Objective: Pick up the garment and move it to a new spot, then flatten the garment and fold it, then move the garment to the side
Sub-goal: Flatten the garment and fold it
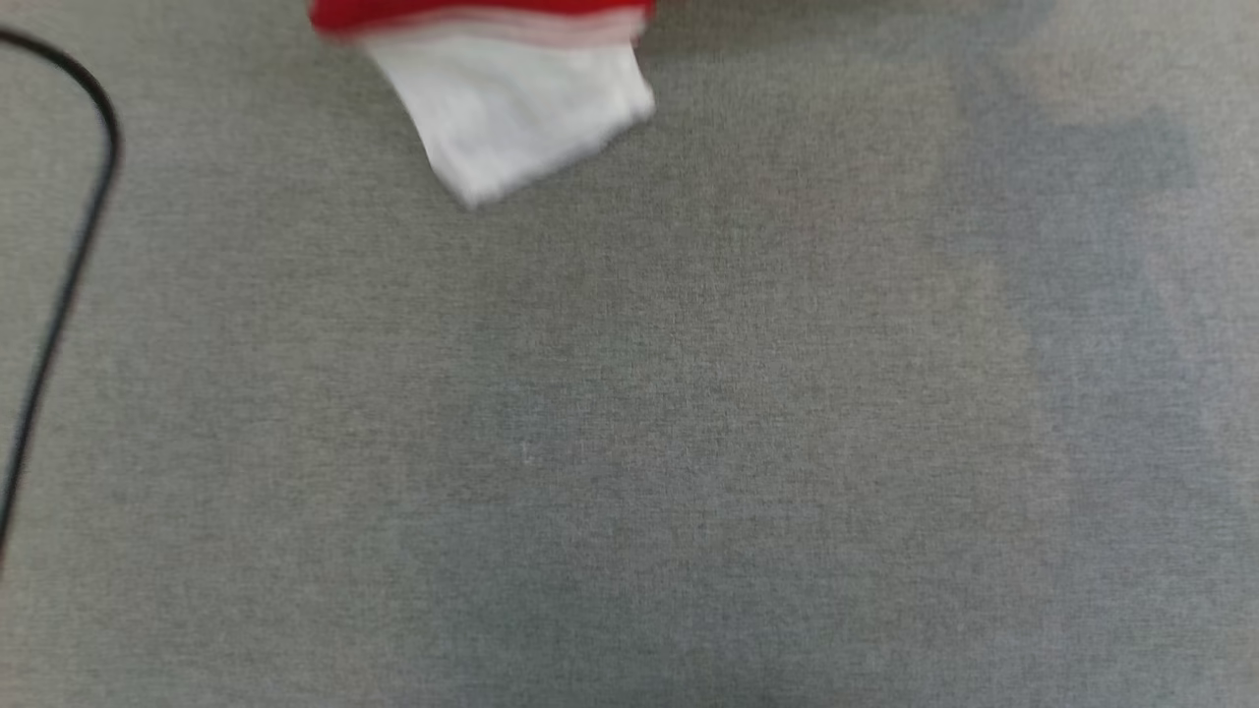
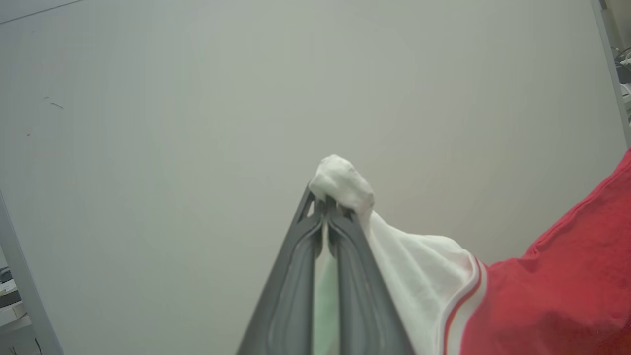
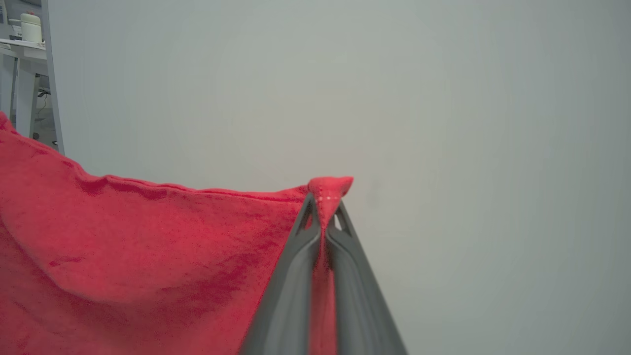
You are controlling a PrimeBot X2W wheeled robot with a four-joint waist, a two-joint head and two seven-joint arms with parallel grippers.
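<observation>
The garment (image 1: pixel 511 108) is a red jersey with white sleeves and red-white striped trim. It hangs in the air, and its white sleeve dangles at the top of the head view over the grey cloth-covered table top. In the left wrist view my left gripper (image 2: pixel 325 202) is shut on a bunched white sleeve end of the garment (image 2: pixel 419 276), whose red body stretches off to the right. The right wrist view has my right gripper (image 3: pixel 325 199) shut on a pinched red corner of the garment (image 3: pixel 148 246), with the cloth spreading left and down.
A grey cloth-covered table top lies below. A black cable (image 1: pixel 69 265) curves along the left edge of the head view. Both wrist views face a pale wall (image 2: pixel 197 123); a white table with a jar (image 3: pixel 30 27) stands far left in the right wrist view.
</observation>
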